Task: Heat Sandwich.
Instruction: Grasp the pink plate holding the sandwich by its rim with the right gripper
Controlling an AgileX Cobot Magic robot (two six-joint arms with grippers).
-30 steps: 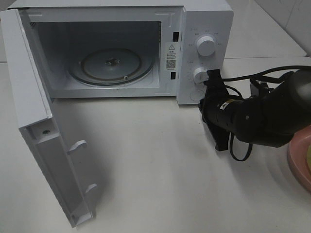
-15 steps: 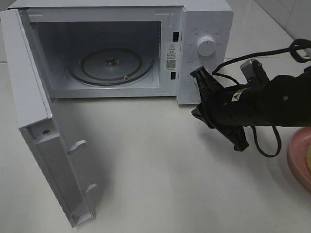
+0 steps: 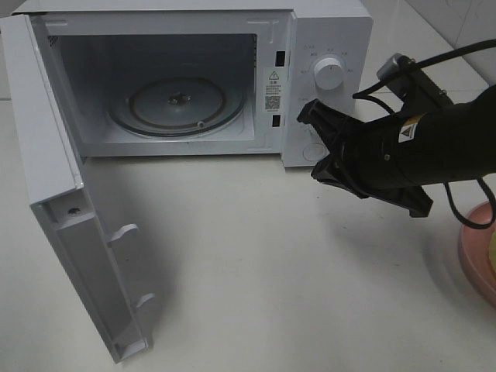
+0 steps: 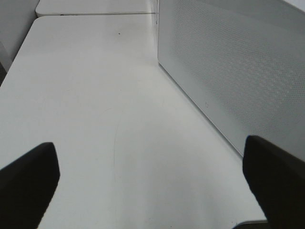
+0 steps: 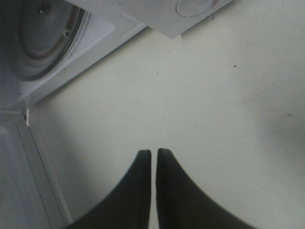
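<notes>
The white microwave [image 3: 329, 35] stands with its door [image 3: 46, 163] swung wide to the left and its glass turntable [image 3: 177, 105] bare. My right gripper [image 3: 316, 144] hovers just in front of the control panel, below the upper knob [image 3: 328, 74], pointing left. In the right wrist view its fingers [image 5: 143, 191] stand almost together, a thin slit between them and nothing held. A pale yellow sliver of the sandwich [image 3: 493, 252] lies on the pink plate [image 3: 473, 252] at the far right edge. My left gripper [image 4: 152, 191] is open beside the microwave's perforated side wall [image 4: 238, 71].
The open door juts out over the front left of the white table [image 3: 256, 271]. The right arm's cables [image 3: 465, 221] loop over the plate's rim. A round door button [image 5: 195, 5] sits at the panel's bottom corner.
The right arm has lifted and rolled its wrist, and its body has swung up and to the right. Its tip stays by the control panel. The left gripper has not moved.
</notes>
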